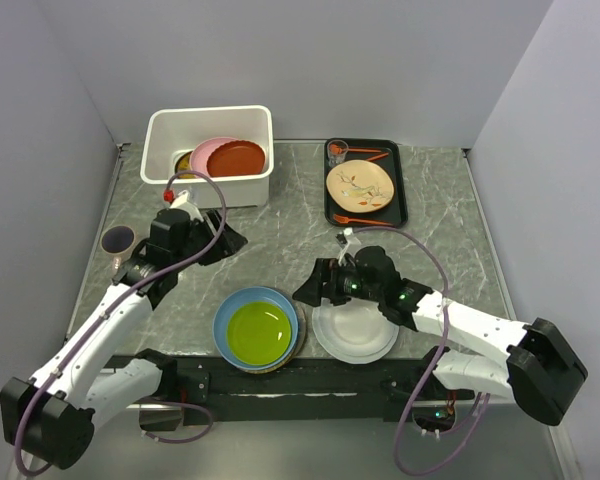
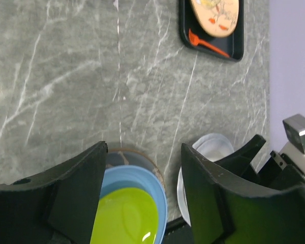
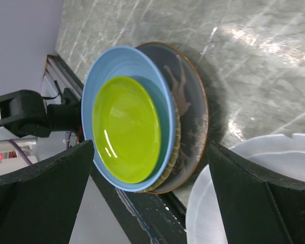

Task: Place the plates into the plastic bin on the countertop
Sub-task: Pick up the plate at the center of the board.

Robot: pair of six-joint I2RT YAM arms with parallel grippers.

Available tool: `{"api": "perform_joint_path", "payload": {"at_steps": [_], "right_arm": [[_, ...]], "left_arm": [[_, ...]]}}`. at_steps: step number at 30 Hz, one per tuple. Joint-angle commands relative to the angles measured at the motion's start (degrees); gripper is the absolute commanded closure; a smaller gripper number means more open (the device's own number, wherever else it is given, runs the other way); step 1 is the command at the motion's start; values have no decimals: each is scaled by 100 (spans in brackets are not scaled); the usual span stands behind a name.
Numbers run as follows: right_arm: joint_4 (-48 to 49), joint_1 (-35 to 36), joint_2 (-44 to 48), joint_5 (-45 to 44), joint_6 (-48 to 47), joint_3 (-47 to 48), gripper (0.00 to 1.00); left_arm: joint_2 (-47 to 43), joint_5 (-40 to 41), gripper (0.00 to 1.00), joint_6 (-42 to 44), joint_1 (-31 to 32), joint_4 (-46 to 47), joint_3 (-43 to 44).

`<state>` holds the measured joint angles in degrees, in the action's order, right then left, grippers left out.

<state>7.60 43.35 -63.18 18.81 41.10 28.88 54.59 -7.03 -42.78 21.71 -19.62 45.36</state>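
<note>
Plates lie in four spots on the countertop [image 1: 280, 215]. All are round, so none has a long axis, and those outside the bin sit flat with their faces up.

At 11 o'clock in the top view the plastic bin [image 1: 220, 190] stands with its long side running from 9 to 3 o'clock. Inside it the red-brown plate [image 1: 242, 158] overlaps the pink plate [image 1: 208, 150] on the 3 o'clock side. We cannot tell whether those two lie flat or lean.

Just on the 6 o'clock side of the bin is the left gripper [image 1: 230, 243], pointing toward 3 o'clock. In its wrist view we see its fingers [image 2: 71, 198] well apart. Only bare stone and the edge of the stack show between them, so it holds nothing and touches nothing.

At 6 o'clock sits the stack. The lime green plate [image 1: 258, 332] rests in the blue plate [image 1: 226, 318], and under them the dark plate [image 3: 190, 101] shows a pale deer figure.

The right gripper [image 1: 308, 290] is above the stack's 2 o'clock edge, pointing toward 8 o'clock. Its fingers [image 3: 40, 193] are spread wide and grip nothing.

The white plate [image 1: 355, 335] lies just beside the stack at 5 o'clock.

At 1 o'clock the black tray [image 1: 398, 180] carries the peach plate [image 1: 360, 185] with its orange cutlery [image 1: 365, 218].
</note>
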Motion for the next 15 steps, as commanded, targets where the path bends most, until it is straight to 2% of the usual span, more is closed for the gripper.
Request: {"api": "perform_joint_path", "payload": {"at_steps": [1, 10, 11, 15], "right_arm": [[128, 173, -150, -62, 29, 302, 0], [-127, 498, -791, -386, -76, 565, 7], [-127, 516, -853, -421, -85, 574, 13], [-57, 560, -1231, -439, -67, 680, 26]], "left_arm": [[-220, 157, 36, -142, 175, -525, -80], [-651, 316, 37, -292, 360, -1026, -327], [-660, 342, 37, -292, 386, -1088, -309], [-765, 465, 36, -274, 421, -1316, -300]]}}
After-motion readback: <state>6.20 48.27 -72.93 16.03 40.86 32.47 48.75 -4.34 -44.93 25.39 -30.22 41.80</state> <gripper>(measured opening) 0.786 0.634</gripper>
